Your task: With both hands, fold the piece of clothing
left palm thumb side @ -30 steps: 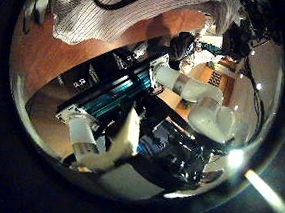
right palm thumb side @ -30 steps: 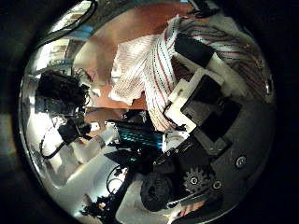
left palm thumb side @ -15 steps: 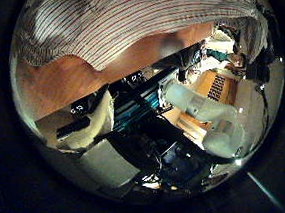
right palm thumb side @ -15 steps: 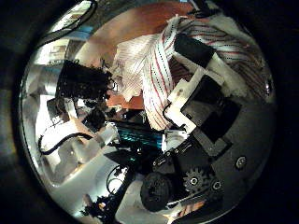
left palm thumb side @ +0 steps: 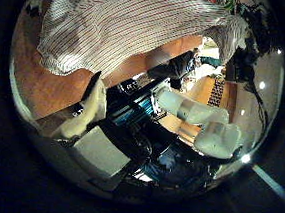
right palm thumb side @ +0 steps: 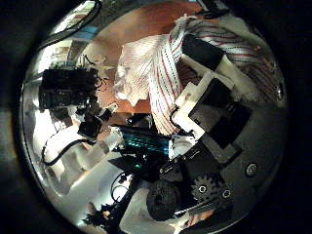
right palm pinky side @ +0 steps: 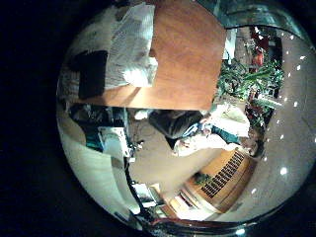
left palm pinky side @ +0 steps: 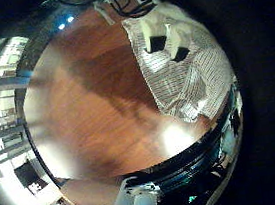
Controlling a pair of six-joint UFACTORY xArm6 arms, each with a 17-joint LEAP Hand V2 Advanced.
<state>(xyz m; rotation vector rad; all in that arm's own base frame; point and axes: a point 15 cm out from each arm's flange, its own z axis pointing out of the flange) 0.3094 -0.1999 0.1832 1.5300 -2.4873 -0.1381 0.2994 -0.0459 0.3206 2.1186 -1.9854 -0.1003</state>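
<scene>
The striped garment (right palm thumb side: 156,68) is bunched up close against my right hand (right palm thumb side: 210,93), whose fingers curl round a fold of it. The rest spreads over the wooden table (right palm thumb side: 146,29). The right little finger side view shows the garment (right palm pinky side: 128,44) lying by the table's edge. My left hand (right palm thumb side: 68,93) hangs just off the cloth's far edge. From the left palm, fingers (left palm pinky side: 159,34) show over one end of the garment (left palm pinky side: 189,71), and the garment (left palm thumb side: 130,25) fills much of the thumb side view. Whether those fingers grip it I cannot tell.
The bare table (left palm pinky side: 87,99) stretches wide beside the garment. Beyond the table's edge stand a white robot arm (left palm thumb side: 197,111) and dark equipment (left palm thumb side: 144,87). A potted plant (right palm pinky side: 242,84) stands in the room past the table.
The left palm has swung close to the garment, which now fills far more of its view. In the right thumb view the left hand neared the cloth's edge, then drew back. The right hand's hold is unchanged.
</scene>
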